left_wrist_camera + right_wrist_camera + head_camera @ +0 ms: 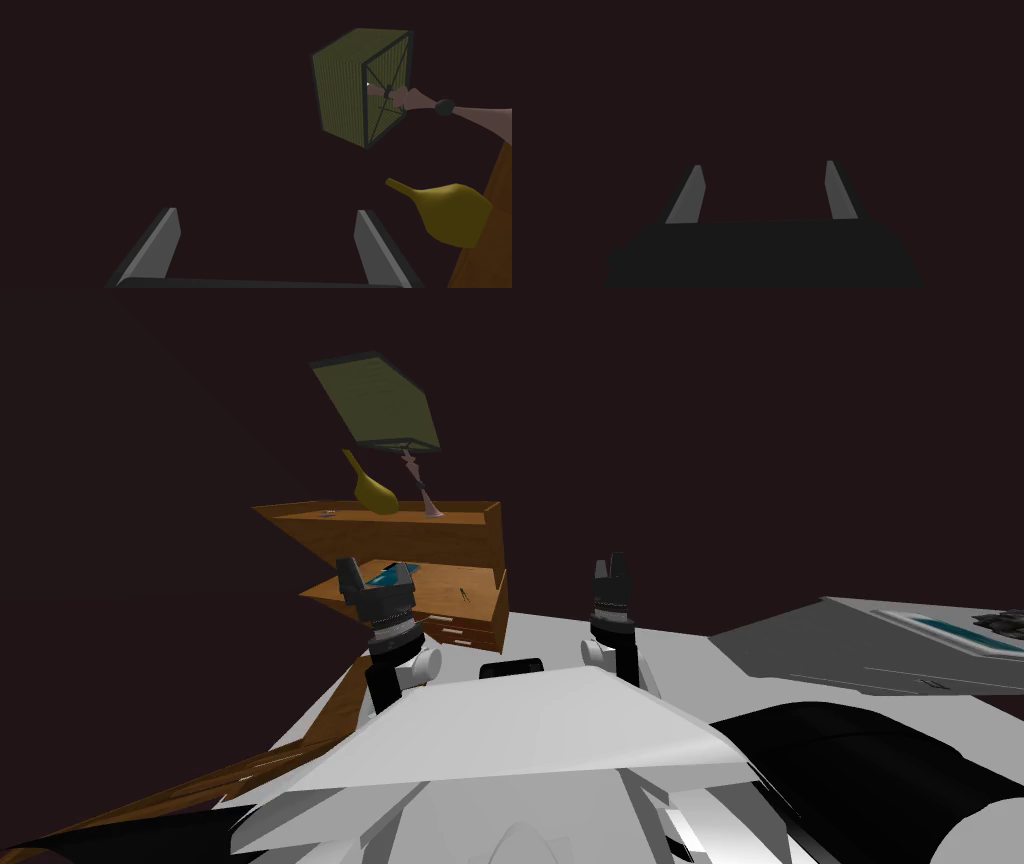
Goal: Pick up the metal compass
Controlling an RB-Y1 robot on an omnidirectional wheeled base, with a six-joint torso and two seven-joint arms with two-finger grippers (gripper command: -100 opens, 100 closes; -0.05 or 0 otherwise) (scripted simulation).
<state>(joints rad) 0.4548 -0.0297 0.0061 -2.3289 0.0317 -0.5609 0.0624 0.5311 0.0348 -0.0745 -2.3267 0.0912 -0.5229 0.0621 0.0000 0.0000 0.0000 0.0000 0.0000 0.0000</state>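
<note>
**Approach stage.** A thin dark two-legged object, judged to be the compass, lies flat on the wooden desk's worktop, near a blue item. The left gripper hovers before the worktop with its fingers apart and empty. It points toward the yellow vase and lamp on the upper shelf, so it would need to dip and shift toward the compass. The right gripper, fingers also apart, hangs aside, leaving the reach clear.

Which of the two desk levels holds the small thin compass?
The lower level: the compass lies on it. The upper level carries the vase and the lamp.
</note>
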